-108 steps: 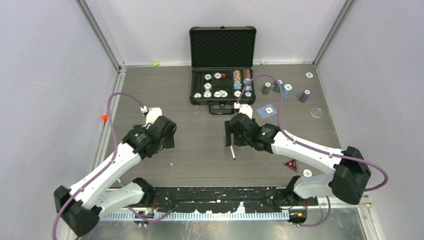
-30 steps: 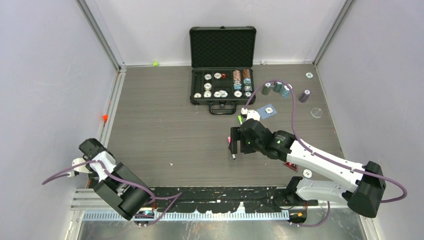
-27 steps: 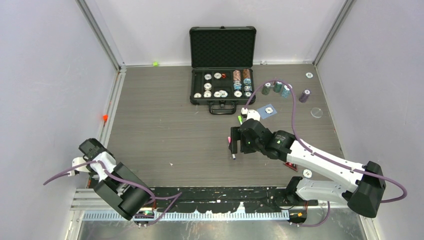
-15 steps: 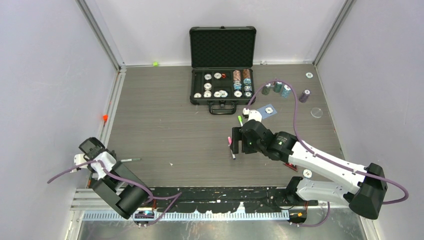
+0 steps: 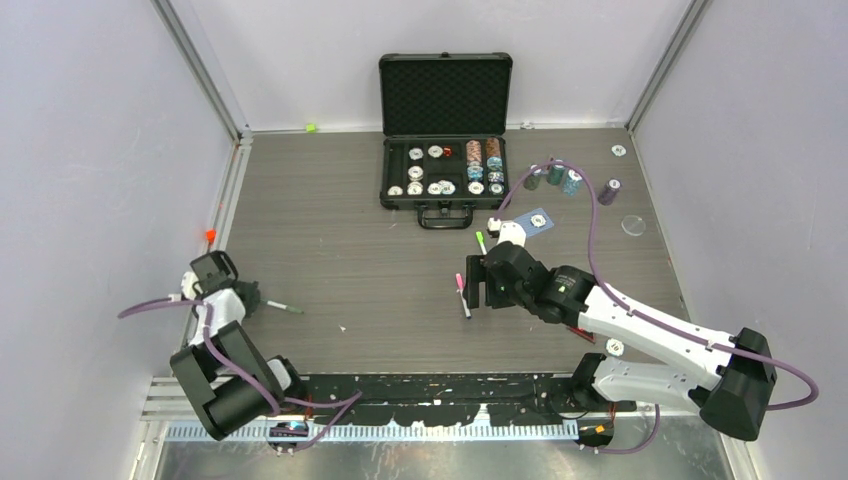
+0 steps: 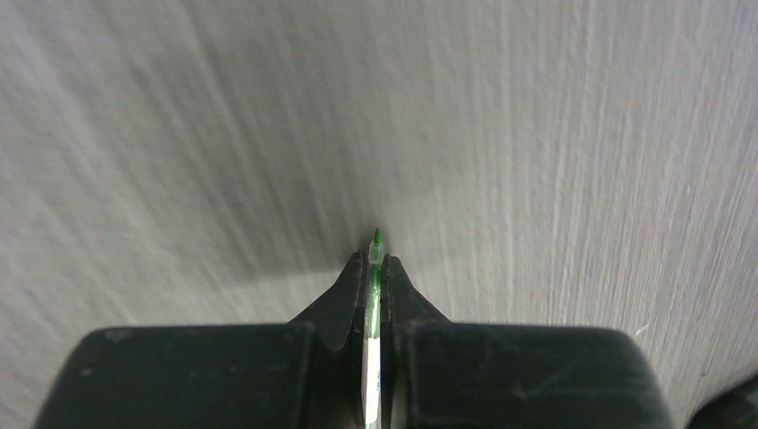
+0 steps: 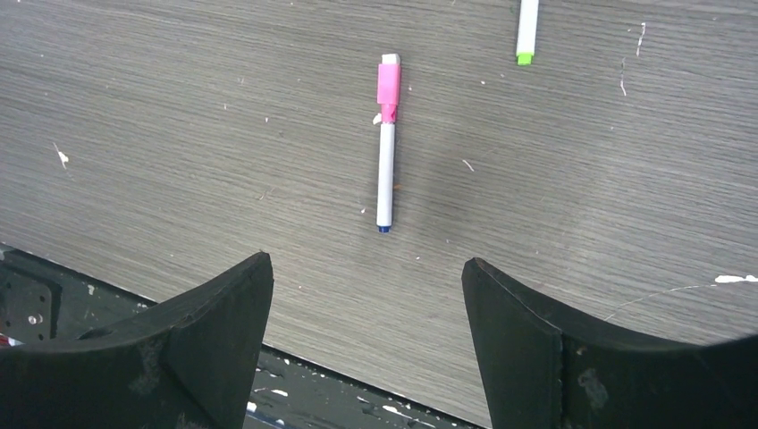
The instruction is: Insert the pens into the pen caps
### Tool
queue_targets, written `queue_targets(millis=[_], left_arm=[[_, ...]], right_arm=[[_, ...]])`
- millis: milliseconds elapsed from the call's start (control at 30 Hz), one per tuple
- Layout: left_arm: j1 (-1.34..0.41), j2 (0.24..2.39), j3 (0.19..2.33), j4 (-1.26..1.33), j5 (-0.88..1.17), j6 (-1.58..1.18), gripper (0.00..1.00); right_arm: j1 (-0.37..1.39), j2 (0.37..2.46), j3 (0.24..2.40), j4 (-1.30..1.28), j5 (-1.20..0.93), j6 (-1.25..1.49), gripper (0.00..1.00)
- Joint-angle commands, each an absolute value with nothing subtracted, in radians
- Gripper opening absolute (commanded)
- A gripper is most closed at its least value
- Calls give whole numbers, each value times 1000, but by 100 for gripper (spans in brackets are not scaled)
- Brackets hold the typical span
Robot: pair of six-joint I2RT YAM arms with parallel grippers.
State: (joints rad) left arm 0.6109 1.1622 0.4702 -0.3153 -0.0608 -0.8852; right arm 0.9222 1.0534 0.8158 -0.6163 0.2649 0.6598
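My left gripper [image 5: 262, 301] sits low at the table's left side, shut on a thin pen [image 5: 285, 307] that sticks out to the right. In the left wrist view the jaws pinch its white barrel, and the green tip [image 6: 375, 238] pokes out past my left gripper [image 6: 375, 264]. Mid-table, my right gripper [image 5: 470, 286] hovers open over a white pen [image 7: 385, 179] lying flat with a pink cap [image 7: 388, 85] on its far end. That pen [image 5: 464, 300] lies apart from my right gripper [image 7: 366, 261]. Another white pen with a neon green cap [image 5: 481, 241] lies just beyond.
An open black case [image 5: 445, 95] with poker chips stands at the back centre. Chip stacks [image 5: 570, 181], a blue card [image 5: 536, 220] and a clear disc [image 5: 633, 225] lie at the back right. A red triangular token [image 5: 583, 328] shows under the right arm.
The left arm swung down to the table's left side, its jaws closing on the green-tipped pen. The right arm barely moved.
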Motion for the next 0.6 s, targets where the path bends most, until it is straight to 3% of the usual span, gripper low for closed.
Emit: queue_targets(millis=[0, 567], left_arm=[[499, 1216, 480, -327, -72, -880, 0], [173, 1327, 520, -249, 48, -907, 0]], right_arm=[[927, 1030, 797, -547, 311, 655, 82], [928, 1125, 820, -442, 261, 647, 82]])
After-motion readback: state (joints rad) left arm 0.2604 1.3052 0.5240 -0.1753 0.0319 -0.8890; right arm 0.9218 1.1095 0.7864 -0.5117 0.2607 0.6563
